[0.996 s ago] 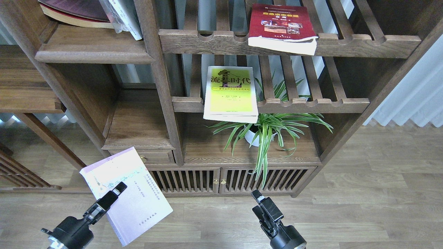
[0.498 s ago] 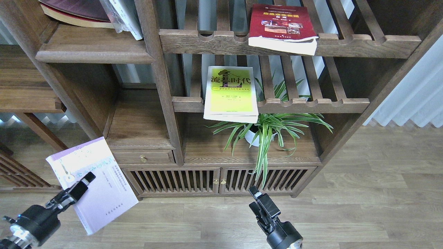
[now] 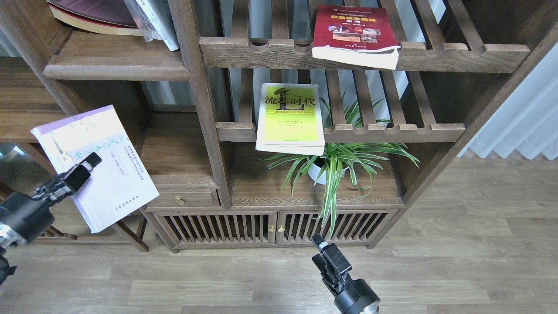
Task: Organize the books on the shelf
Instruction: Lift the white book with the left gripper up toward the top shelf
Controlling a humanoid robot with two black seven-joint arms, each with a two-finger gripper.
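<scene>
left pincer (image 3: 89, 162) clamped on white-lavender book (image 3: 93, 165), left of bookcase post (image 3: 200, 109) | right pincer (image 3: 324, 253) fingers together, holding nothing | yellow-green book (image 3: 291, 117), red book (image 3: 353, 35) lay on slatted racks (image 3: 392, 131)

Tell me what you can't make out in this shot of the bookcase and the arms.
- Right gripper, head view: seen end-on and dark, so open or shut is unclear.
- Large maroon book: cut off by the top edge.
- White pot: mostly hidden by the plant's leaves.
- Dark red book: title too small to read.

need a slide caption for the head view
Left gripper holds the white lavender-banded book beside the bookcase; right gripper idle.
</scene>
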